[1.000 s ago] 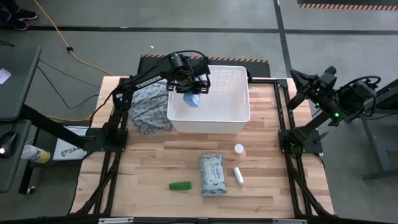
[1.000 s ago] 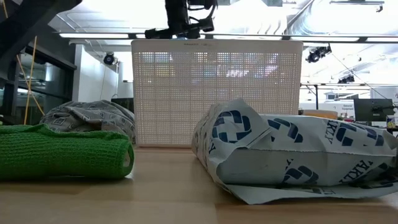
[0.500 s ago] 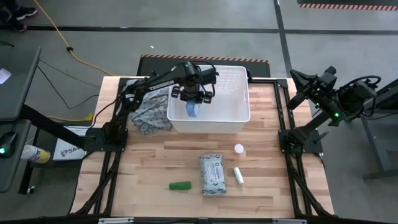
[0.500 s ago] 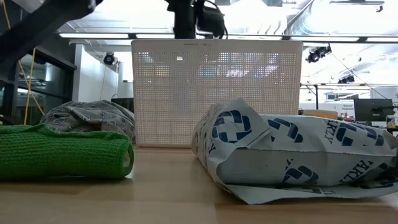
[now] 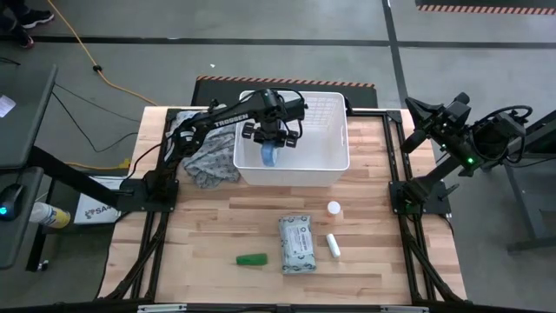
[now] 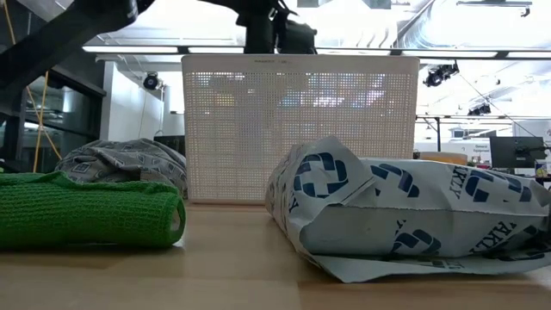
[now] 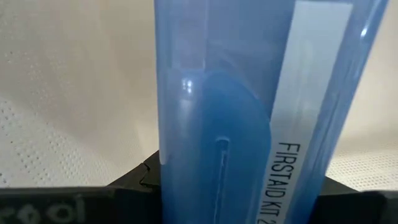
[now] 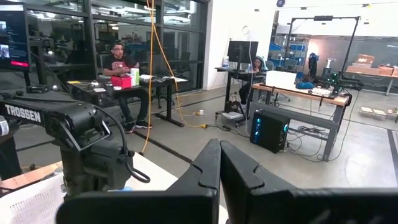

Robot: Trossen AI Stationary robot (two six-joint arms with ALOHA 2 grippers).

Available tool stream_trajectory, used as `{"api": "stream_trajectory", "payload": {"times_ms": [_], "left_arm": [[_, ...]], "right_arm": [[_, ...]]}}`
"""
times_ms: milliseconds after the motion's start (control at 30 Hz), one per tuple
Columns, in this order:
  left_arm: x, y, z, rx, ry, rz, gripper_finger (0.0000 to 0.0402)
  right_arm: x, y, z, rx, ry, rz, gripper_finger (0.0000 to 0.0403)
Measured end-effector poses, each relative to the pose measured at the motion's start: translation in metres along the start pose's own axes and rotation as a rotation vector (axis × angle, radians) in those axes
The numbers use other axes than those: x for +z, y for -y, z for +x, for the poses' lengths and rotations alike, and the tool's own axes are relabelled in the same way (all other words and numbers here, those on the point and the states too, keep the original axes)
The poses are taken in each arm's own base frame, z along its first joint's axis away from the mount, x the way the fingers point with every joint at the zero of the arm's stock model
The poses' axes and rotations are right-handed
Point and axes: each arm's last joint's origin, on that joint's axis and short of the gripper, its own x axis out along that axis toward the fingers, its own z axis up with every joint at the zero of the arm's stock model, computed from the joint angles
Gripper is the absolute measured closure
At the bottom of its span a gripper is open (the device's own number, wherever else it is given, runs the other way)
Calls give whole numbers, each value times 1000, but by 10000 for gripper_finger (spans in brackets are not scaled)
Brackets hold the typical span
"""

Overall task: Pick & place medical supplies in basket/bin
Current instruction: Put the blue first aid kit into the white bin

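left end effector (image 5: 270, 146) | reaching into basket (image 5: 326, 161) | clamped on blue-white packet (image 7: 249, 112)

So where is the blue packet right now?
In the high view the blue-white flat packet hangs in the left gripper, inside the white basket on its left side, near the grey patterned cloth.

1. Floor (image 5: 261, 52): grey concrete; yellow cable (image 5: 82, 48) across far left.
2. Table (image 5: 217, 226): light wood planks.
3. Room bkgd: desks (image 8: 305, 93) w/ monitor (image 8: 239, 50), glass partitions (image 8: 124, 31), seated person (image 8: 121, 62).
4. Ceiling strip lights (image 6: 482, 52) on.
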Motion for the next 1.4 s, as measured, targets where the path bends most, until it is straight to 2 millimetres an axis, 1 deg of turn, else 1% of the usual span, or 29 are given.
{"api": "stream_trajectory", "payload": {"times_ms": [400,633,700,1133,1400], "left_arm": [[3,4,0,-32,43,11,194],[6,10,18,2,13,16,192],[6,10,21,7,9,20,192],[7,11,21,3,31,37,190],[6,7,21,62,46,39,190]], "right_arm": [[0,0,0,-1,0,1,403],[0,0,0,0,0,0,403],[0,0,0,-2,-1,1,403],[0,0,0,-7,-4,-2,403],[0,0,0,-6,-4,-3,403]]}}
